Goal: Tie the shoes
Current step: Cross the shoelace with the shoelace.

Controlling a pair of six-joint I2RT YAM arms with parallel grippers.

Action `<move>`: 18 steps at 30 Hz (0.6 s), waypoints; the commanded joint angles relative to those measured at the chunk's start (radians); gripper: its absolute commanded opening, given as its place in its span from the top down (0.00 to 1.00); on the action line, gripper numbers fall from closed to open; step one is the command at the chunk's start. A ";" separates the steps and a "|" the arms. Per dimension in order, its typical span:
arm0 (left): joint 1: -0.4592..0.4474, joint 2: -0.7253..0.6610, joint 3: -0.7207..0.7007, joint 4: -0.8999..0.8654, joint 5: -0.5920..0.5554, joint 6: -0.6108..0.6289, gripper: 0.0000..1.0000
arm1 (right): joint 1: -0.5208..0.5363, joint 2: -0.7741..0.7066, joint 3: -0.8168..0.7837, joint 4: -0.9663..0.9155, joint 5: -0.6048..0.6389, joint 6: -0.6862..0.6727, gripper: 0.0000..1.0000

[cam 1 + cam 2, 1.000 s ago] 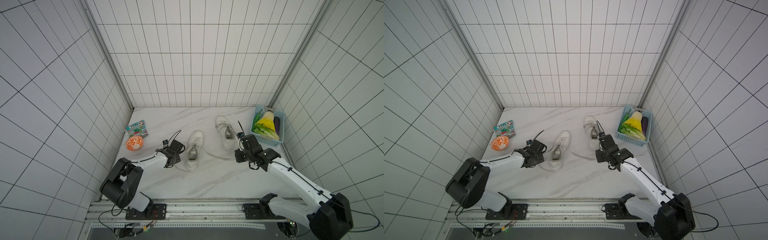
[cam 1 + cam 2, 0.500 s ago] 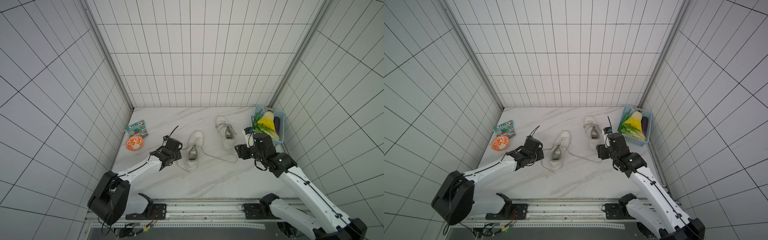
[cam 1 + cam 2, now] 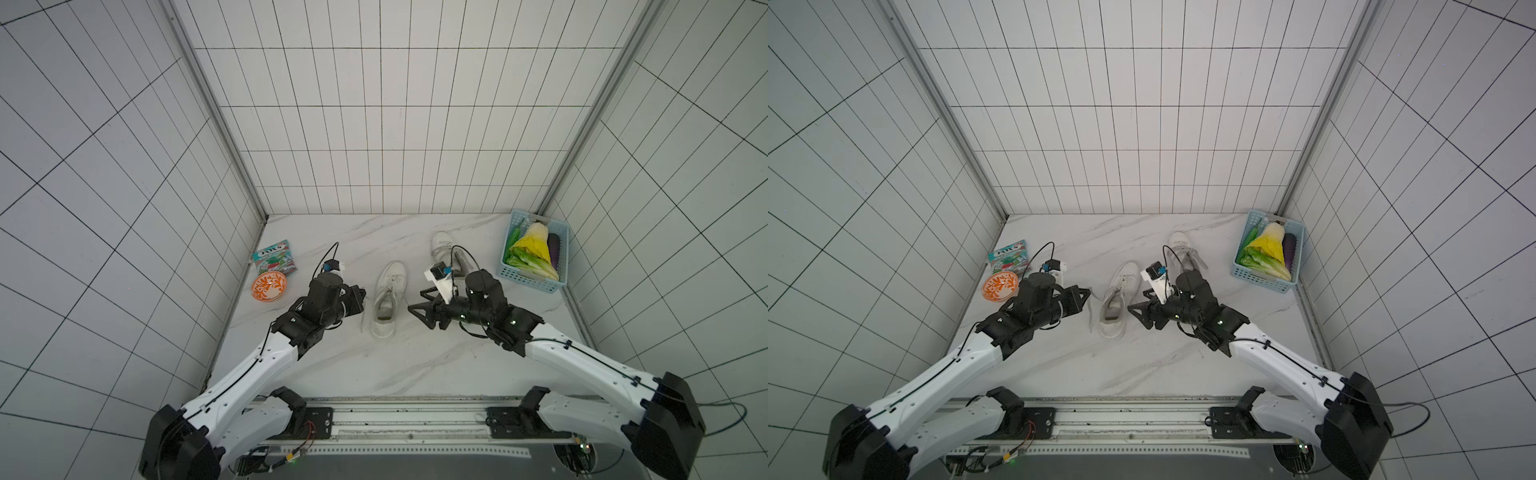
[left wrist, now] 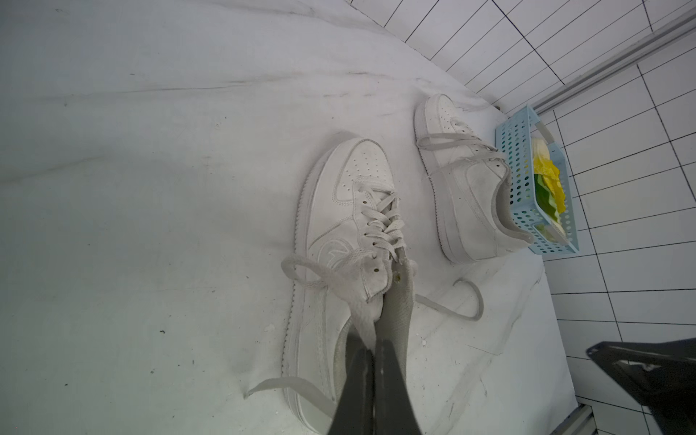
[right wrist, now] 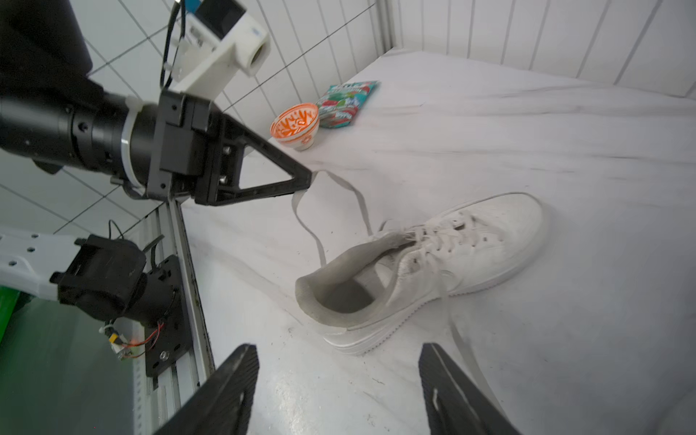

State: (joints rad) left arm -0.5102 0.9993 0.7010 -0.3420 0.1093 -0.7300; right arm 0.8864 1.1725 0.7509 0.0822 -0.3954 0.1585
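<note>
Two white shoes lie on the marble table. The near shoe (image 3: 388,295) (image 3: 1119,299) (image 5: 452,256) sits between my grippers; the far shoe (image 3: 444,249) (image 4: 463,196) lies behind it, toward the basket. My left gripper (image 3: 365,293) (image 4: 371,350) is shut on one lace (image 5: 301,211) (image 4: 354,286) of the near shoe and holds it up off the table, left of the shoe. My right gripper (image 3: 417,303) (image 5: 338,350) hovers open and empty just right of that shoe's heel. The other lace (image 4: 470,301) lies loose on the table.
A blue basket (image 3: 536,282) of vegetables stands at the back right. An orange patterned bowl (image 3: 269,286) and a snack packet (image 3: 274,259) sit by the left wall. The arms' mounting rail (image 3: 407,419) runs along the front edge.
My left gripper shut on the lace and lifted it. My right gripper opened and moved left, to beside the near shoe's heel.
</note>
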 commanded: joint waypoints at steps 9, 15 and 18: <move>0.005 0.028 0.041 0.122 0.142 -0.108 1.00 | 0.117 0.289 0.106 0.298 0.054 -0.030 0.32; 0.004 0.031 0.042 0.142 0.155 -0.126 1.00 | 0.120 0.400 0.172 0.329 0.025 -0.005 0.41; 0.004 0.033 0.045 0.148 0.159 -0.130 1.00 | 0.120 0.441 0.189 0.356 0.005 0.022 0.52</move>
State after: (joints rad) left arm -0.5091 1.0275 0.7177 -0.2340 0.2531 -0.8494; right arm 0.9974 1.5852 0.8986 0.3851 -0.3630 0.1562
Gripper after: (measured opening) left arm 0.047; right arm 0.503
